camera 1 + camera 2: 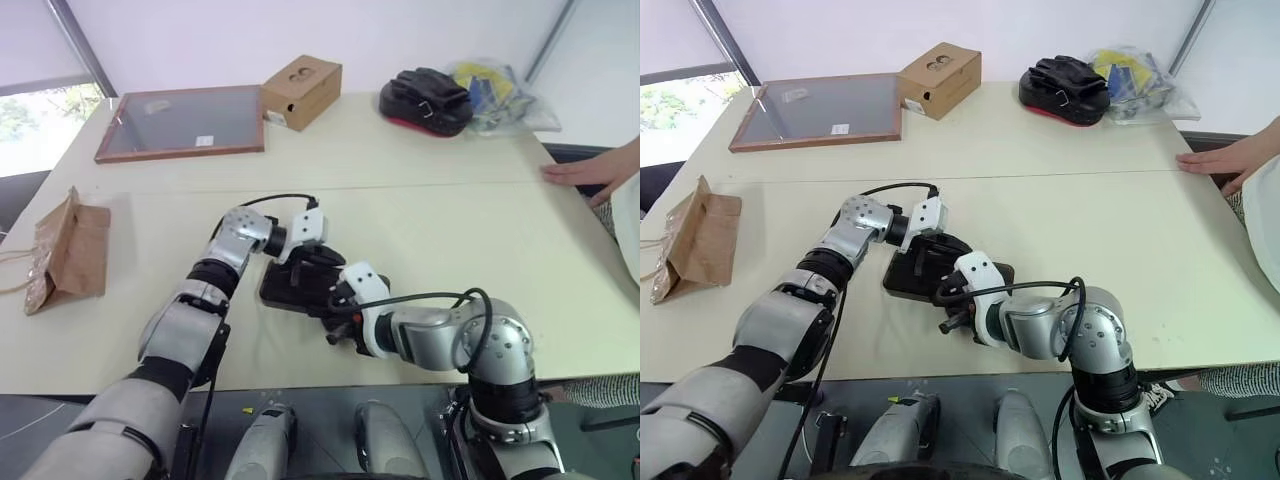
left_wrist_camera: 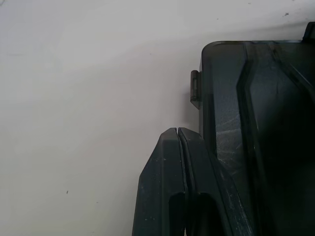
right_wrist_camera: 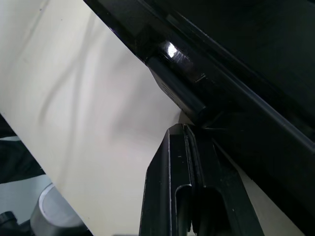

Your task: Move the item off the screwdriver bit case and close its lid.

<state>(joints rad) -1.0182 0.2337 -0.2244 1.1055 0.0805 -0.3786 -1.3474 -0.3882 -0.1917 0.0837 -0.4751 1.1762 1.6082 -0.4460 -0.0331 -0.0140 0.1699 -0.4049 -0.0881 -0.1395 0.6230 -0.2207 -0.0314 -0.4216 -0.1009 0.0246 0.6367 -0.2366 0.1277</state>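
Both pincers, fingers pressed together and gripping nothing, are bearing on the screwdriver bit case [image 1: 925, 268] near the bench's front edge: left pincer [image 2: 179, 142], right pincer [image 3: 186, 135]. The paper bag [image 1: 68, 252] is lying at the left edge. Pressing evenly should seat the latch tab [image 2: 195, 88].

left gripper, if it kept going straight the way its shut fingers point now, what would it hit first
Probably nothing at once: in the left wrist view the left gripper points along the edge of the screwdriver bit case, toward bare table. It might graze the small latch tab; depth is unclear.
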